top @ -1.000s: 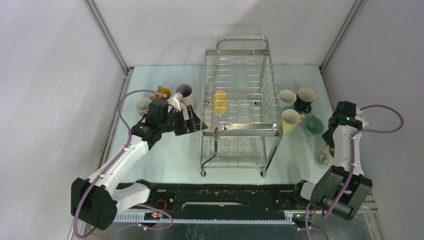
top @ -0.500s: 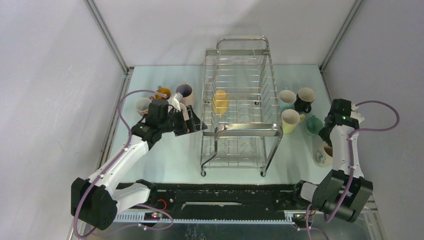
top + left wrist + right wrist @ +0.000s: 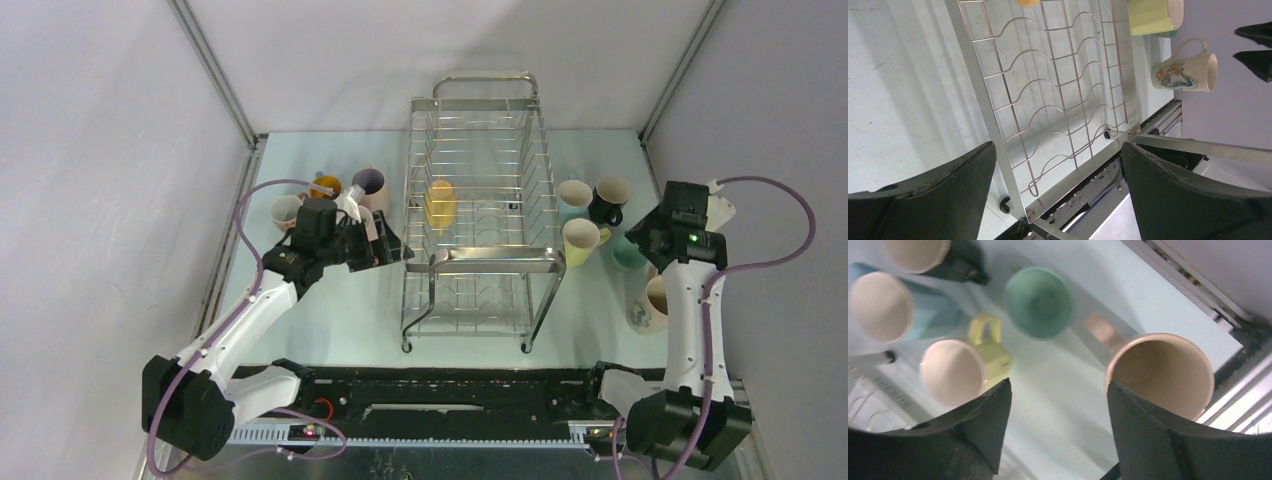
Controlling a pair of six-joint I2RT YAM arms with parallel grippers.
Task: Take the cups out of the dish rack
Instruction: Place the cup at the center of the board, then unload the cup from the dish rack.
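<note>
1 yellow-orange cup (image 3: pixel 440 203) stands upside down inside the dish rack (image 3: pixel 497 256), toward the rack's left wall of wires. It is apart from both sets of fingers, with wire between it and the nearer set.

The rack stands mid-surface, its looped handle at the far end and its flat front bar toward the arm bases.

Right of the rack we count 5 cups on the surface (image 3: pixel 330 310): light blue cup (image 3: pixel 574 195), black cup (image 3: pixel 610 198), yellow cup (image 3: pixel 580 240), green cup (image 3: pixel 628 250) and cream cup (image 3: pixel 648 305), the last nearest the bases. We cannot tell whether the green one is mouth-up. Left of the rack there are 4 more: orange cup (image 3: pixel 325 186), 2 pink cups (image 3: pixel 368 183) and white cup (image 3: pixel 286 210).

Right gripper (image 3: pixel 1058 390): fingers spread, only bare surface in the gap. In its wrist view the cream cup stands mouth-up just beside 1 finger and outside the gap, and the yellow cup stands near the other finger. Neither cup touches a finger. In the top view the wrist hides only part of the fingers.

Left gripper (image 3: pixel 1058 150): fingers spread wide, pinching nothing. It sits just beside the rack's left wall. In its wrist view the rack's wire grid shows through the gap.
</note>
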